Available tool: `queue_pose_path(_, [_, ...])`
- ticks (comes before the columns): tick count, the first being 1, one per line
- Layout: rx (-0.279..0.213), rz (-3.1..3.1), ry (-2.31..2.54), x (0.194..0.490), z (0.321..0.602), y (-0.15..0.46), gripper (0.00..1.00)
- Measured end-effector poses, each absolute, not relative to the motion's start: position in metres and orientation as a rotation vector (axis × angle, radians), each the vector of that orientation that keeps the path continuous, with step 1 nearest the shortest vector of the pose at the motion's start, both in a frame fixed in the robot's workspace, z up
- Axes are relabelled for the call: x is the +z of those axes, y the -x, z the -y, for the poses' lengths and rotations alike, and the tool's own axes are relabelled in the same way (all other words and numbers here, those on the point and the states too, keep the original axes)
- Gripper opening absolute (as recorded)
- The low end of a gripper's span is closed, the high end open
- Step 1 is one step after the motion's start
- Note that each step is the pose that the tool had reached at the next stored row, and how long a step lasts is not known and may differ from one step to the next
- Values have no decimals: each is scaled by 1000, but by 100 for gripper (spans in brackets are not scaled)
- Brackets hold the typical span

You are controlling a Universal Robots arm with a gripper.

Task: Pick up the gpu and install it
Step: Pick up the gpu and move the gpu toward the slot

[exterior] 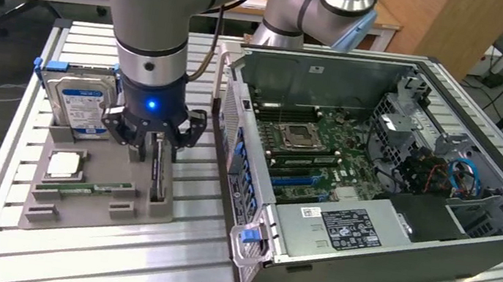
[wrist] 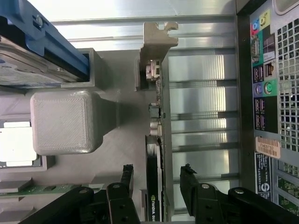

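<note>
End effector (wrist: 157, 169) wide open, holding nothing, fingers (wrist: 126, 179) either side of the gpu (wrist: 153, 200). The gpu stands on edge in the gray holder (exterior: 83, 217) on the tabletop (exterior: 115, 266), beside the open computer case (exterior: 375, 173). Best to centre on the card, close squarely on both faces and stay clear of the metal bracket (wrist: 156, 39).

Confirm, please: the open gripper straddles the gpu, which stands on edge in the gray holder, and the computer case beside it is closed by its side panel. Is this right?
Not fully. The computer case is open: the exterior view shows its side uncovered and the motherboard exposed. The rest is right: the open gripper straddles the gpu, standing on edge in the gray holder.
</note>
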State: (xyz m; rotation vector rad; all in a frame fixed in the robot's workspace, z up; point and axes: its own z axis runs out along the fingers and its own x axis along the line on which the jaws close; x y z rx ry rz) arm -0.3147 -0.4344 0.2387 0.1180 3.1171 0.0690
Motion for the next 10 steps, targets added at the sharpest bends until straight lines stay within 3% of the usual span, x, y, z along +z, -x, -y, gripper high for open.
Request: queue_pose_path(10, [69, -3117, -118, 237, 434, 317, 53])
